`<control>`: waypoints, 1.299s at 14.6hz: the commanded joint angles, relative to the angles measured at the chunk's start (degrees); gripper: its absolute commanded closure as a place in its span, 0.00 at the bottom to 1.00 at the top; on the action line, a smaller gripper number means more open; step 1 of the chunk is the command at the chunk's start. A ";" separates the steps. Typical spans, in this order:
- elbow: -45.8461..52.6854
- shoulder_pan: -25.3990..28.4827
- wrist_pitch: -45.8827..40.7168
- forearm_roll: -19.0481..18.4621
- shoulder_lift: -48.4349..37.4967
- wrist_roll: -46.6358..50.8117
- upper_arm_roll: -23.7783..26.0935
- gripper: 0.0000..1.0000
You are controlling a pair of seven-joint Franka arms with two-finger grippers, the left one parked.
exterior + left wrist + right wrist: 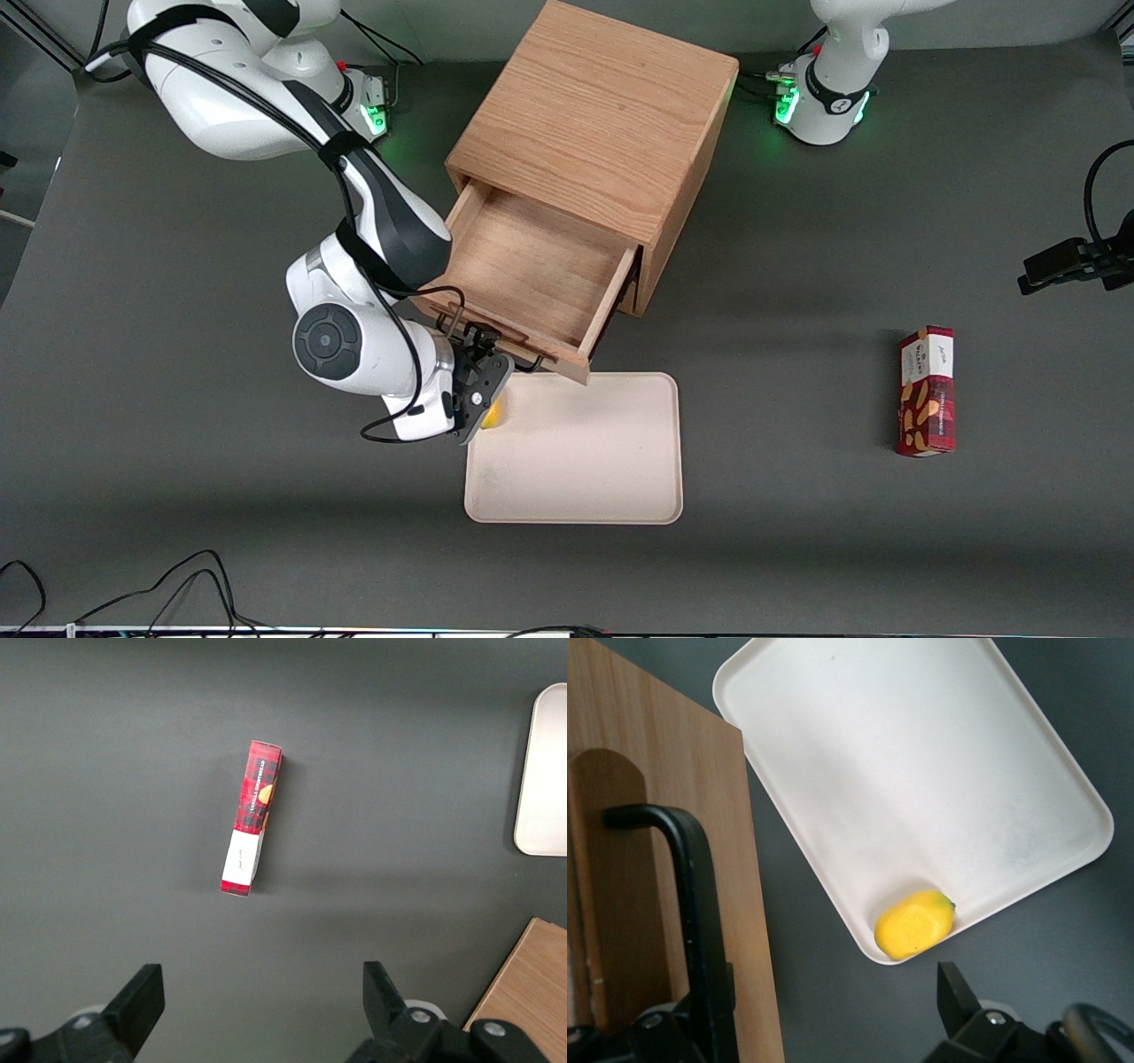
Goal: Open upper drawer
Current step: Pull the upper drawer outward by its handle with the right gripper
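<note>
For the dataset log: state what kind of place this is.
Most likely a robotics lab tabletop. On a dark table stand staged props: an oak cabinet with its upper drawer open, a tray, a snack box. The gripper is at the drawer handle.

The dark table (221, 496) carries cabinet (602, 115), tray (576, 461), snack box (927, 392).

text: none legible | red carton (927, 391): print too small to read | pincer (485, 387): unmarked, at drawer front
</note>
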 commanded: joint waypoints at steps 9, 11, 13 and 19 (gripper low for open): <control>5.15 0.15 -2.34 -1.38 2.07 -3.74 -2.46 0.00; 5.24 0.15 -2.43 -1.38 2.07 -4.18 -3.25 0.00; 5.33 0.15 -2.78 -1.38 2.07 -4.18 -3.52 0.00; 7.00 0.50 -2.87 -0.94 2.07 -3.22 -3.60 0.00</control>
